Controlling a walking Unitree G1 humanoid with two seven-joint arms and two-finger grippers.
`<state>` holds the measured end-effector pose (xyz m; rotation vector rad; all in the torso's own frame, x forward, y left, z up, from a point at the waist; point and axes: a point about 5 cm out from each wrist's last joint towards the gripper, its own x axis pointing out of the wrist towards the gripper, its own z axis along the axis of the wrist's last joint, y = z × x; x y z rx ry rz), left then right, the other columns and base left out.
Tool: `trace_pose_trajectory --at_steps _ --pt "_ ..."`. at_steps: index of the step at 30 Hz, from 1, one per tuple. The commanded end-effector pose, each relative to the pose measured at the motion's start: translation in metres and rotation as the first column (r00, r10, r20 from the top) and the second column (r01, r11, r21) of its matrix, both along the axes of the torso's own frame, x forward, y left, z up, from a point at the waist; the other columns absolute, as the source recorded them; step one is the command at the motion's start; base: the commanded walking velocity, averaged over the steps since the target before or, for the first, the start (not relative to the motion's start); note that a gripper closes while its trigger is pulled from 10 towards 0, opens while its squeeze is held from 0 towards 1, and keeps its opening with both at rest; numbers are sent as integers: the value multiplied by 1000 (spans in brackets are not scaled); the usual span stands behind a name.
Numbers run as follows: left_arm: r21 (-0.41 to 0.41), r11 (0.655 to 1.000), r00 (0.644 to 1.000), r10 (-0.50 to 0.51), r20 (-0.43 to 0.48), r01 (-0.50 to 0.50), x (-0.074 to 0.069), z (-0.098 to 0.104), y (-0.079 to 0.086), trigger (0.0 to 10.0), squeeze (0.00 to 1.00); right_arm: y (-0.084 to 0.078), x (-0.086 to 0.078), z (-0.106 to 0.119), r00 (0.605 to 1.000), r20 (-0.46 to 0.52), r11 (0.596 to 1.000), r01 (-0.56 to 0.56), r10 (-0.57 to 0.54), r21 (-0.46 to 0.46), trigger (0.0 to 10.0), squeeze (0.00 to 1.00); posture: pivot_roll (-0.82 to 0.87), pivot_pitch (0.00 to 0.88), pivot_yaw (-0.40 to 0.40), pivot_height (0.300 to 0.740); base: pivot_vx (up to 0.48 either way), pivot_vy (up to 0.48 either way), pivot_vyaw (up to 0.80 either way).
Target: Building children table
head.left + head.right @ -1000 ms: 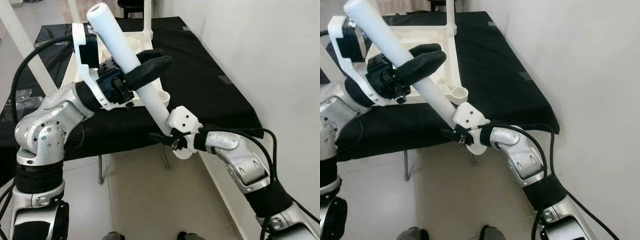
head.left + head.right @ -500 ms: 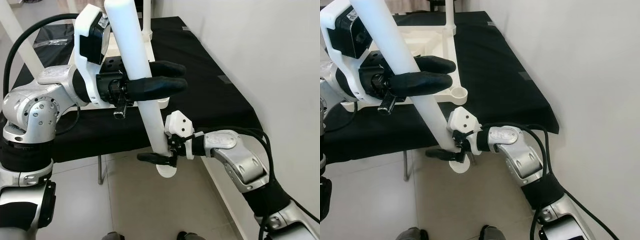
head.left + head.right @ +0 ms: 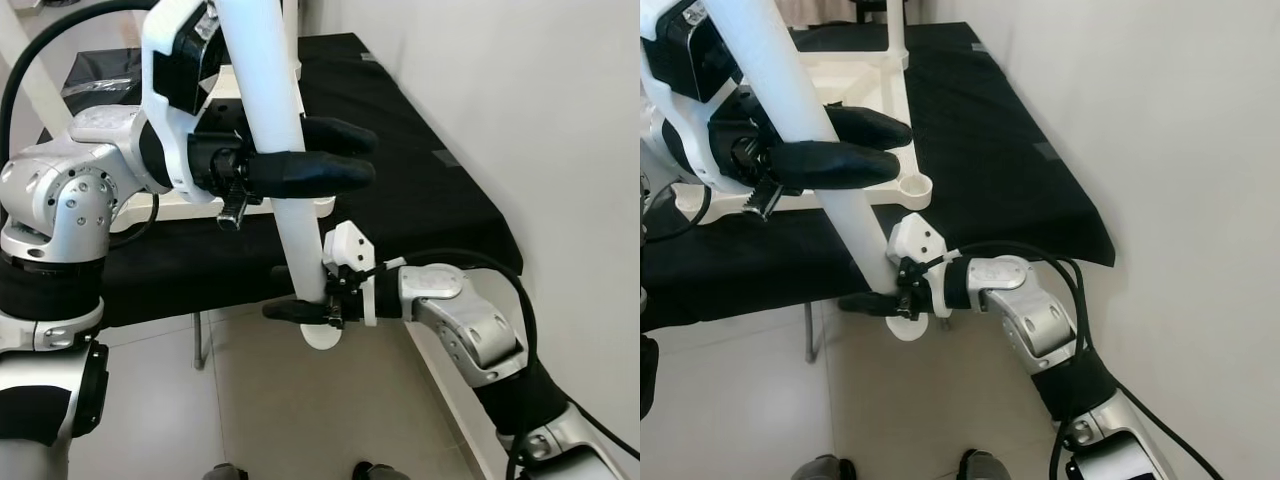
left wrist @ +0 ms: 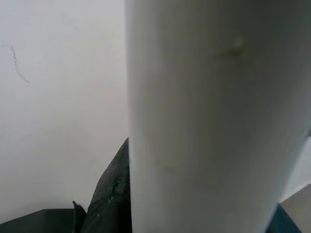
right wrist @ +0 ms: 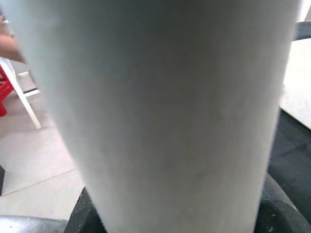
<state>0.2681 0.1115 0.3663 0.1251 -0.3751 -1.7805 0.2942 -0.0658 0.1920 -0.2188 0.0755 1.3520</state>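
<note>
While left hand [image 3: 320, 160] clamps white leg [image 3: 270, 110] mid-shaft, right hand [image 3: 290, 300] clamped near its foot

White table leg [image 3: 275, 120] near-upright, gripped mid & bottom, over floor.

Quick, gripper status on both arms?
Left gripper: shut on the white table leg, mid-shaft.
Right gripper: shut on the same leg near its lower end.

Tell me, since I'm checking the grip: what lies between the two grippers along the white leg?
Only bare white leg runs from the left gripper to the right gripper, seen in the left eye view.
</note>
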Motion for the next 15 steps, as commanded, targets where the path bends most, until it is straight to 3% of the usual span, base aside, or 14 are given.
trace_pose_trajectory --at_steps 1,7,8,10,11,12,13,15 --pt "6 981 981 -194 25 194 -15 3 -21 0 0 3 7 -3 997 -31 998 70 -70 1 0 0 -17 138 -59 740 0 0 0" --pt "-23 986 986 -165 33 165 -13 6 -21 0 0 0 12 -1 993 -21 993 119 -118 21 0 0 -14 135 -62 740 0 0 0" --pt "-52 991 993 -120 19 121 -10 7 -21 4863 1000 -1 14 0 991 -19 990 136 -135 29 0 0 -13 134 -61 740 0 0 0" --pt "-73 993 996 -89 7 89 -8 8 -21 4863 1000 -2 14 0 989 -18 989 147 -146 35 0 0 -13 134 -61 740 0 0 0" --pt "-106 994 999 -33 -5 33 -4 9 -19 10000 1000 -4 17 1 985 -16 984 172 -171 48 0 0 -13 135 -57 740 0 0 0" --pt "-138 990 999 41 -9 -42 1 11 -17 10000 1000 -7 19 2 979 -14 977 202 -202 67 0 0 -13 135 -57 740 0 0 0" --pt "-138 990 999 41 -9 -42 1 11 -17 10000 1000 -7 19 2 979 -14 977 202 -202 67 0 0 -13 135 -57 740 0 0 0" --pt "-239 948 977 212 -19 -210 15 16 2 10000 1000 -19 28 7 949 -11 941 313 -314 126 0 0 -14 144 -54 740 0 0 0"
